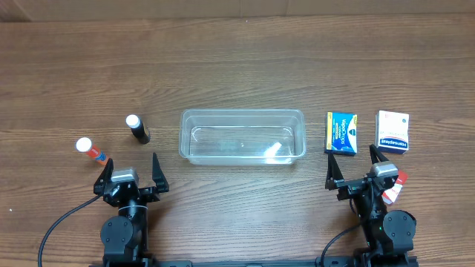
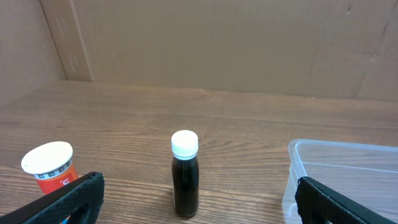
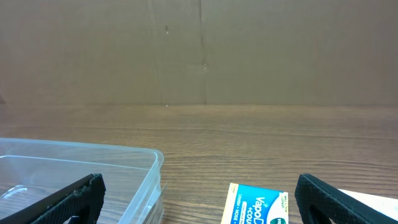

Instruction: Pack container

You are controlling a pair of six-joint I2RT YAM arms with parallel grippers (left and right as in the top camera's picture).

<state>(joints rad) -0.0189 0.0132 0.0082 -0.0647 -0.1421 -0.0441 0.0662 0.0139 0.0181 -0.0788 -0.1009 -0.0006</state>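
The clear plastic container (image 1: 243, 136) sits empty at the table's middle; its corner shows in the left wrist view (image 2: 336, 168) and in the right wrist view (image 3: 81, 180). A dark bottle with a white cap (image 1: 137, 129) stands left of it, also in the left wrist view (image 2: 185, 174). An orange bottle with a white cap (image 1: 89, 148) stands further left (image 2: 50, 167). A blue box (image 1: 342, 133) (image 3: 255, 205) and a white box (image 1: 392, 131) lie right of the container. My left gripper (image 1: 126, 172) (image 2: 196, 208) and right gripper (image 1: 358, 167) (image 3: 199, 202) are open and empty, near the front edge.
A small red-and-white item (image 1: 395, 185) lies beside my right gripper. A cardboard wall (image 2: 205, 43) stands behind the table's far edge.
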